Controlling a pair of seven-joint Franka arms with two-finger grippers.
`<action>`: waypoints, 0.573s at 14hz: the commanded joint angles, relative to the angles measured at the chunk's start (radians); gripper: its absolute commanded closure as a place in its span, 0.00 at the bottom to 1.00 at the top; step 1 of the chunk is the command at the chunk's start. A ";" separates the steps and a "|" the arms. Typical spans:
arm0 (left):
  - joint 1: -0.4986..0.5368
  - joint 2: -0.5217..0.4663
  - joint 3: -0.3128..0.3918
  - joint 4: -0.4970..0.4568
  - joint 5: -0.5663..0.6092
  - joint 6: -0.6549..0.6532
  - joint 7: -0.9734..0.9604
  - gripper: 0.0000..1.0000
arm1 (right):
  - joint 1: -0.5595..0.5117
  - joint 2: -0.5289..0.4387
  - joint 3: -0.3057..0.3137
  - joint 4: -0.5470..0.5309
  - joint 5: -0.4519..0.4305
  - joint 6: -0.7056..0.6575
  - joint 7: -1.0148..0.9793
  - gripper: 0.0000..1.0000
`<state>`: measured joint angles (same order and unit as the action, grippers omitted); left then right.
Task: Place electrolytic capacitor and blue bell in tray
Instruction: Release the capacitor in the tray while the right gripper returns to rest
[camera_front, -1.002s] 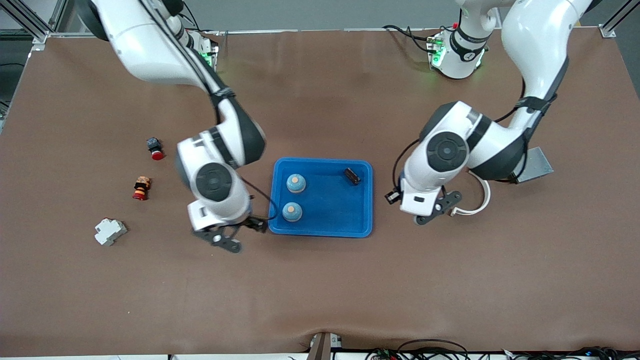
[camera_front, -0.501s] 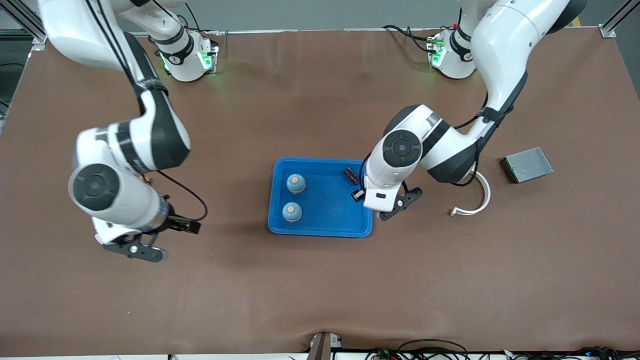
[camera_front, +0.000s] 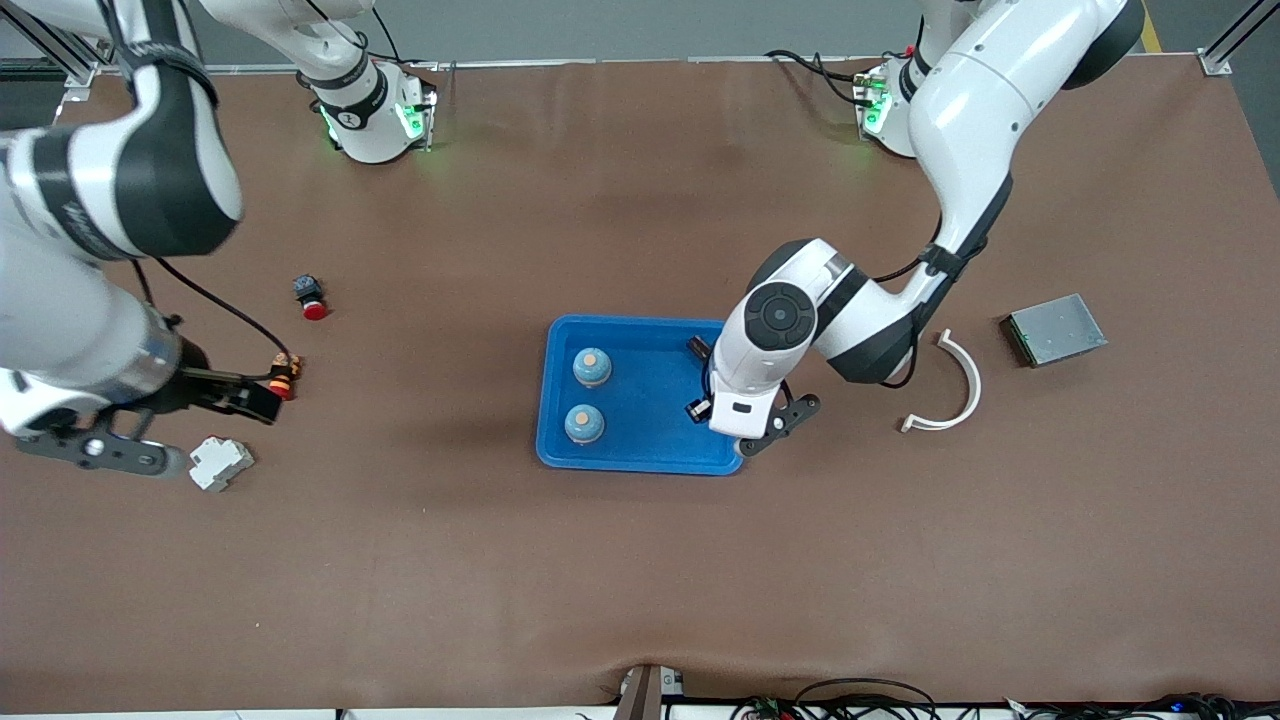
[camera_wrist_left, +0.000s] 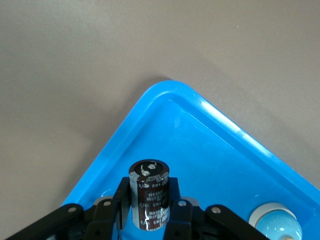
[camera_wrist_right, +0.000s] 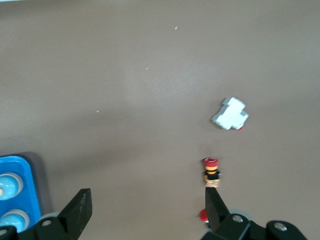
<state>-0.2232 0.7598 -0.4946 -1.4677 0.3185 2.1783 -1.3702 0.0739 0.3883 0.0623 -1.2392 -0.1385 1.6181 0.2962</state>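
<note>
Left gripper (camera_wrist_left: 150, 212): my fingers clamp the dark cylindrical electrolytic capacitor (camera_wrist_left: 150, 197) upright over the shallow bright blue plastic tray (camera_front: 640, 455), ready to set down.
Blue dome bells (camera_front: 592, 367): two sit in the tray.
Right gripper (camera_wrist_right: 145, 212): fingers apart, empty, moving well above the white plastic block (camera_front: 220, 463).

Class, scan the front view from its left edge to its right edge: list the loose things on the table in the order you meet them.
White breaker block → orange-and-red button → black-and-red button → blue tray with its two blue bells → white curved piece → grey metal box.
</note>
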 joint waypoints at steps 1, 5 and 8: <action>-0.065 0.024 0.048 0.027 0.002 0.017 -0.033 1.00 | -0.072 -0.023 0.016 -0.037 0.005 0.023 -0.133 0.00; -0.087 0.050 0.054 0.026 0.004 0.021 -0.038 1.00 | -0.094 -0.077 0.019 -0.042 0.025 0.003 -0.175 0.00; -0.099 0.061 0.056 0.023 0.005 0.021 -0.046 1.00 | -0.104 -0.121 0.017 -0.037 0.031 -0.075 -0.173 0.00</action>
<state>-0.2976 0.8073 -0.4522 -1.4664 0.3185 2.1973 -1.3975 -0.0089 0.3320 0.0687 -1.2483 -0.1263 1.5741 0.1330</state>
